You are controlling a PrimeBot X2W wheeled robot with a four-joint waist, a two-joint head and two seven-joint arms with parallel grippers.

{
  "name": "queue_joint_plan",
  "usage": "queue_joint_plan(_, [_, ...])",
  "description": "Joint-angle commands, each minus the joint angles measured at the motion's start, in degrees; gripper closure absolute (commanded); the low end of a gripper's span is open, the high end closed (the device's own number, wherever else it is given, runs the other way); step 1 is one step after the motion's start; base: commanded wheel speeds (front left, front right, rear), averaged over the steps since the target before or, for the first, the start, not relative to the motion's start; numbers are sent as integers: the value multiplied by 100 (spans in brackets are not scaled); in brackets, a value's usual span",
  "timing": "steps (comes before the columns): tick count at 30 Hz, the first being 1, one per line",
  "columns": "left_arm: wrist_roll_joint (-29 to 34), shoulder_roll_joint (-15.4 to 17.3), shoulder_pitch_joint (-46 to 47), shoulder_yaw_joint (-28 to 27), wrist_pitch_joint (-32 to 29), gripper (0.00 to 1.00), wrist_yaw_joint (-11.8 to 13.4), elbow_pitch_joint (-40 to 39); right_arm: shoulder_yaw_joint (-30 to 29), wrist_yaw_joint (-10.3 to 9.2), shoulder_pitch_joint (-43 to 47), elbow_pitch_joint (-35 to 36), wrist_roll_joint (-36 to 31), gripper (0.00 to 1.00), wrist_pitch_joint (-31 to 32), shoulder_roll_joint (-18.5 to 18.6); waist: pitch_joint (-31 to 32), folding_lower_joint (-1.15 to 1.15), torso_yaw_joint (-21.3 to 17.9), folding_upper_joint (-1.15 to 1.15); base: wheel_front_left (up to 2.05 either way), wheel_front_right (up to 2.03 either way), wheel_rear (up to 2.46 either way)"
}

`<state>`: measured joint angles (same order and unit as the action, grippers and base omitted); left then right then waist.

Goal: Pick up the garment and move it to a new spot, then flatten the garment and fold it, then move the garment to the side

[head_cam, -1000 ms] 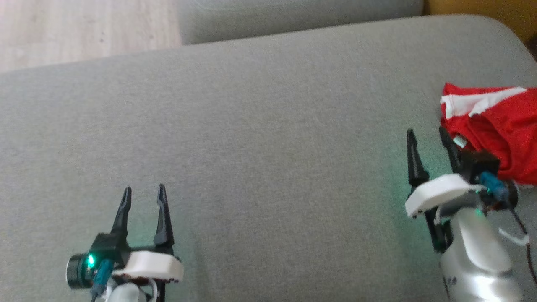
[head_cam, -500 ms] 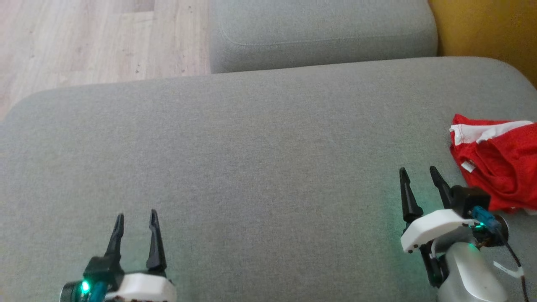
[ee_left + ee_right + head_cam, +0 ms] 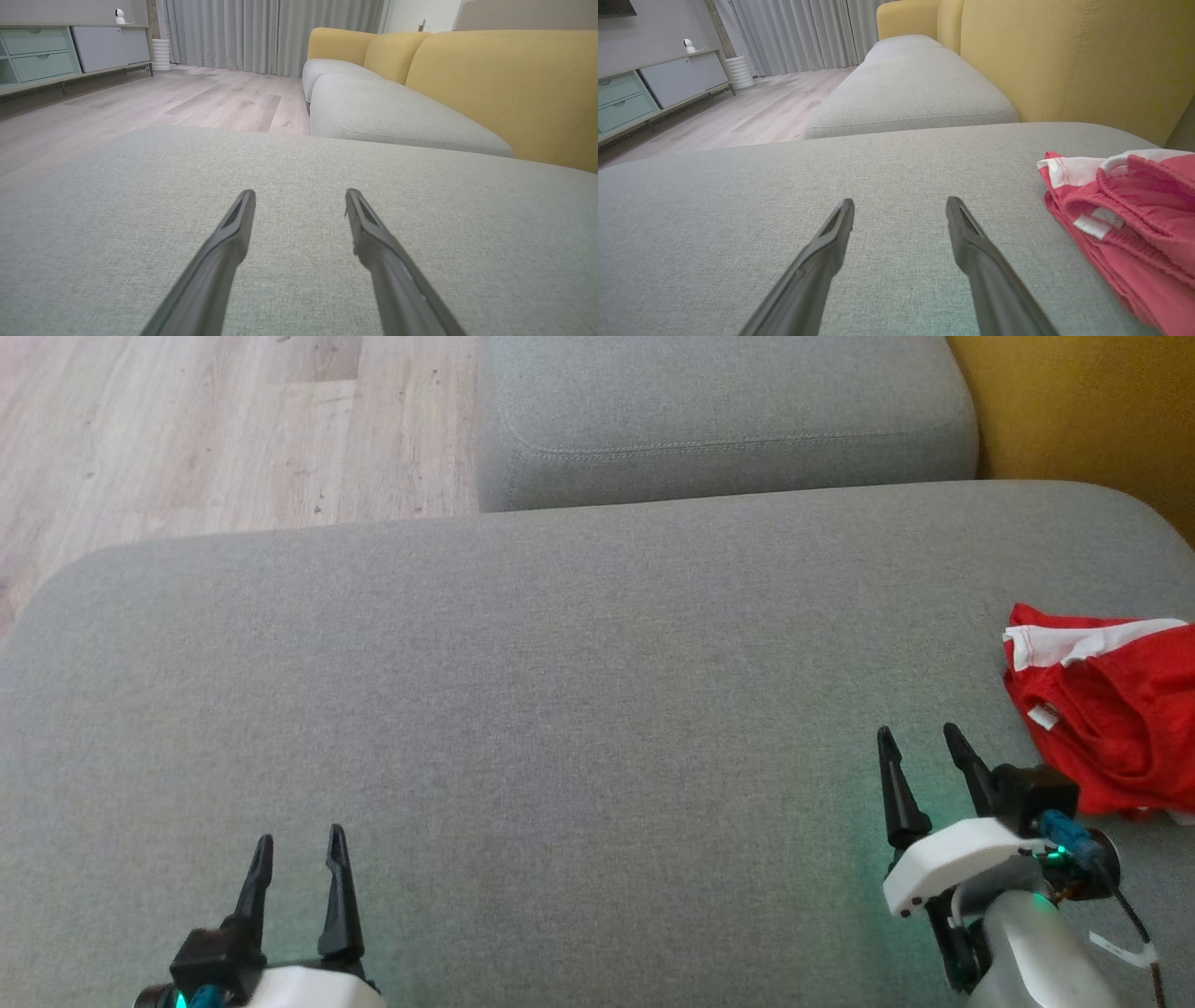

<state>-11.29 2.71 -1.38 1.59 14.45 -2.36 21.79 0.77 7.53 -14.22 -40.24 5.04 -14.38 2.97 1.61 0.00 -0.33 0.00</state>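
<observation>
A red garment [image 3: 1116, 709] with white trim lies folded at the right edge of the grey sofa cushion [image 3: 560, 709], partly cut off by the head view's border. It also lies at the right of the right wrist view, garment [image 3: 1134, 224]. My right gripper [image 3: 920, 739] stands open just left of the garment, empty, apart from it; its fingers [image 3: 831, 238] hover over bare cushion. My left gripper [image 3: 299, 845] is open and empty at the lower left, over the cushion [image 3: 299, 233].
A second grey seat cushion [image 3: 724, 420] lies beyond the near one, with a yellow backrest [image 3: 1083, 420] to the right. Wooden floor [image 3: 205, 429] runs at the upper left. A cabinet [image 3: 56, 51] and curtains [image 3: 261, 32] stand far off.
The head camera has tilted up, so cushion and garment sit lower in the picture. Both grippers have drawn back toward the bottom edge. The right gripper has come away from the garment.
</observation>
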Motion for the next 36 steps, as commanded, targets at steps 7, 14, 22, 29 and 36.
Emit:
queue_joint_plan(7, [-121, -7, -44, -2, -61, 100, -24, 316, -1, 0, 155, -251, 71, 100, 46, -16, 7, 0, -25, 0, 0, 0, 0])
queue_joint_plan(14, [-574, -6, 10, -58, -189, 100, -51, 267, -63, 0, 178, -106, 562, 100, 186, -16, -3, 0, -22, 0, 0, 0, 0])
queue_joint_plan(22, [-1095, -4, 46, -92, -303, 100, -83, 178, -81, -1, 245, 108, 1130, 100, 292, -16, -15, 0, -18, 0, 0, 0, 0])
queue_joint_plan(29, [-1482, -3, 80, -127, -397, 100, -107, 121, -109, -1, 283, 255, 1550, 100, 384, -15, -24, 0, -15, 0, 0, 0, 0])
queue_joint_plan(36, [-1932, -2, 125, -172, -512, 100, -134, 58, -149, -1, 321, 419, 2039, 100, 497, -15, -35, 0, -12, 0, 0, 0, 0])
